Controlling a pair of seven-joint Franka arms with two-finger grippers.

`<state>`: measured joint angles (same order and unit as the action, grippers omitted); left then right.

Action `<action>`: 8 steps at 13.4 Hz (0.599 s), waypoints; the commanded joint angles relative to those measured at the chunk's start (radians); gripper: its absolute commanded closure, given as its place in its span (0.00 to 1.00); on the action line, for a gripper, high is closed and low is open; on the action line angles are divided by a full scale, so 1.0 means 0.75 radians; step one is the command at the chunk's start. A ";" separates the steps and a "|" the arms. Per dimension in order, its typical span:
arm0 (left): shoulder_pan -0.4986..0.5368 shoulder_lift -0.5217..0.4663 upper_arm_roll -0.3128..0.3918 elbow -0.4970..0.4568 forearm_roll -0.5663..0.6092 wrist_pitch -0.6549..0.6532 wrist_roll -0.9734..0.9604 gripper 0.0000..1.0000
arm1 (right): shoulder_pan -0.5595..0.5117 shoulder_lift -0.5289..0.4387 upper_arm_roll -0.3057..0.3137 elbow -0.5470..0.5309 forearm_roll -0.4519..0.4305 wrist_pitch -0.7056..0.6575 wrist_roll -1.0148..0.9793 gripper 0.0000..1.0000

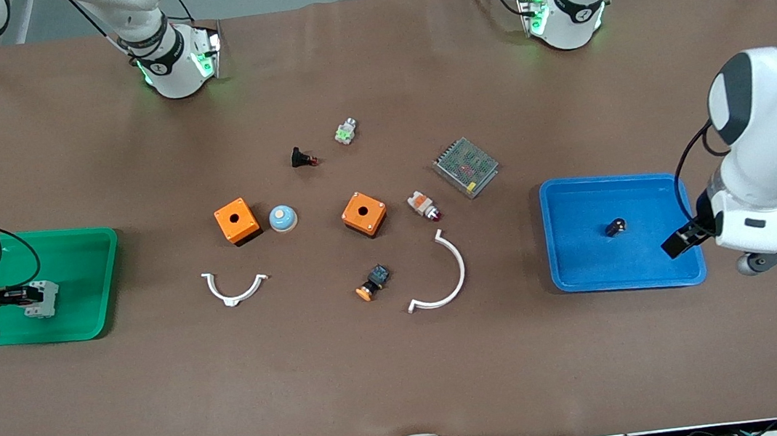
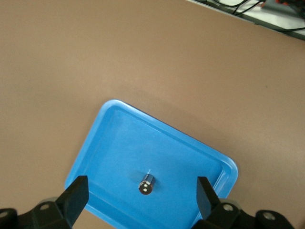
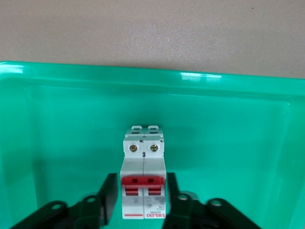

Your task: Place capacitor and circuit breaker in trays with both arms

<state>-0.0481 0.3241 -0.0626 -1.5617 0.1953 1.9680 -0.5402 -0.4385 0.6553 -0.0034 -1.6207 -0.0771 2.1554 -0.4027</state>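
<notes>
- My right gripper (image 3: pixel 142 200) is low in the green tray (image 1: pixel 80 242) at the right arm's end of the table, its fingers (image 3: pixel 108 195) flanking the circuit breaker (image 3: pixel 143 179), though I cannot tell if they press it
- The circuit breaker (image 1: pixel 41 299) stands in that tray, red toggles facing my wrist camera
- Between the trays lie a white curved clip (image 1: pixel 234 288), an orange box (image 1: pixel 237 220), a blue-topped round button (image 1: pixel 282 218), a black push-button with a red tip (image 1: pixel 303 158), a second orange box (image 1: pixel 364 213), an orange-capped button (image 1: pixel 373 282), a larger white arc (image 1: pixel 445 275) and a grey mesh-covered unit (image 1: pixel 466 167)
- The capacitor (image 1: pixel 615 226) lies on its side in the blue tray (image 1: pixel 584 265); the left wrist view shows its silvery end (image 2: pixel 146 184)
- My left gripper (image 2: pixel 140 196) hangs over the blue tray's edge toward the left arm's end, fingers (image 2: pixel 76 196) spread wide and holding nothing
</notes>
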 commanded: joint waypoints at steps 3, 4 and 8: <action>0.005 -0.190 -0.006 0.000 -0.011 -0.167 0.180 0.00 | -0.011 -0.100 0.031 0.021 -0.028 -0.145 0.009 0.00; 0.003 -0.227 -0.009 0.000 -0.013 -0.214 0.188 0.00 | 0.000 -0.145 0.033 0.024 -0.026 -0.192 0.009 0.01; 0.023 -0.340 0.000 0.000 -0.176 -0.366 0.305 0.00 | 0.034 -0.352 0.037 0.016 -0.024 -0.362 0.017 0.01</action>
<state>-0.0459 0.1055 -0.0629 -1.5466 0.1203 1.7299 -0.3702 -0.4270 0.4853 0.0183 -1.5743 -0.0772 1.9352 -0.4028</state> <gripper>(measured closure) 0.000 0.009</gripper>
